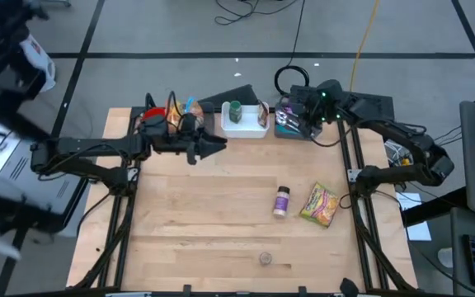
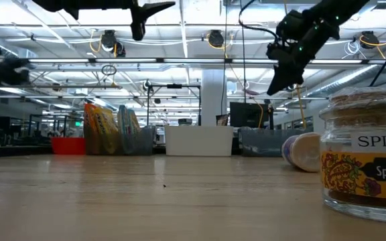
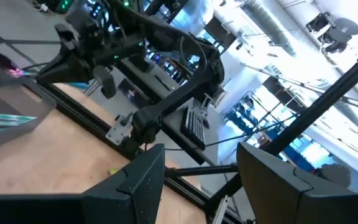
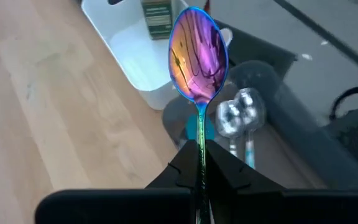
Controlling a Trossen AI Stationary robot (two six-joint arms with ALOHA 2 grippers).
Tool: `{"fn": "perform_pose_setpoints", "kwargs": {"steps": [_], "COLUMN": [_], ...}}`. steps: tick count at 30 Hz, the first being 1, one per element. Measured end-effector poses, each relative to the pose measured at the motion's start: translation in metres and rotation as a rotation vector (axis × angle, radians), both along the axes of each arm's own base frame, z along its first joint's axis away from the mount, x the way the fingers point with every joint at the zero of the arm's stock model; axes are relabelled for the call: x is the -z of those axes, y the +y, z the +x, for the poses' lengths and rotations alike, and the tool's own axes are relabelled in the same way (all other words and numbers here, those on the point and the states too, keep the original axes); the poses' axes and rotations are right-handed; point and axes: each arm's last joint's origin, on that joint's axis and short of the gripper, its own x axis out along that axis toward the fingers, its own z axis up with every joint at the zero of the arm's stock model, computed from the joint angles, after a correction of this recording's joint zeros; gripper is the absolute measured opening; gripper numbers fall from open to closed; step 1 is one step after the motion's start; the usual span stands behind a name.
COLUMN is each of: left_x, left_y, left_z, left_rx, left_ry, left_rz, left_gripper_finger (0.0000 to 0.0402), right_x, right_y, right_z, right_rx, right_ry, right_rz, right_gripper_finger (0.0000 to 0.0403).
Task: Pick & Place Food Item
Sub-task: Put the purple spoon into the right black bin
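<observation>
Wooden surface [image 1: 204, 214] carries a yellow food packet [image 1: 319, 204] near the right edge, untouched; the right claw [image 4: 201, 165] is clenched on an iridescent spoon [image 4: 197, 53] above the grey bin [image 1: 291, 120]; the left claw [image 1: 218, 146] is held released, raised mid-surface; the pick is judged not yet begun; next, a release of the spoon at the grey bin is called for.

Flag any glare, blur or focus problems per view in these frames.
High view: evenly lit, table sharp. Low view: spice jar near the lens is large and soft, cut by the frame edge; ceiling lights glare behind. Left wrist view: bright windows wash out the background beyond the open left gripper. Right wrist view: iridescent spoon in the shut right gripper shows coloured reflections; white bin slightly overexposed.
</observation>
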Motion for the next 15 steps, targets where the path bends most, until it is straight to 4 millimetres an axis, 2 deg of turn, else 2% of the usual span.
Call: {"fn": "perform_pose_setpoints", "kwargs": {"steps": [6, 15], "left_x": [0.004, 0.000], "left_y": [0.002, 0.006], "left_z": [0.004, 0.003], "left_rx": [-0.070, -0.186], "left_ry": [0.013, -0.030], "left_rz": [-0.013, -0.052], "left_gripper_finger": [0.0209, 0.0209], "right_x": [0.027, 0.047], "right_y": [-0.005, -0.019], "right_z": [-0.006, -0.009], "right_rx": [0.061, 0.090], "right_ry": [-0.043, -0.034], "right_rz": [0.017, 0.011], "right_gripper_finger": [0.0002, 0.0002]}}
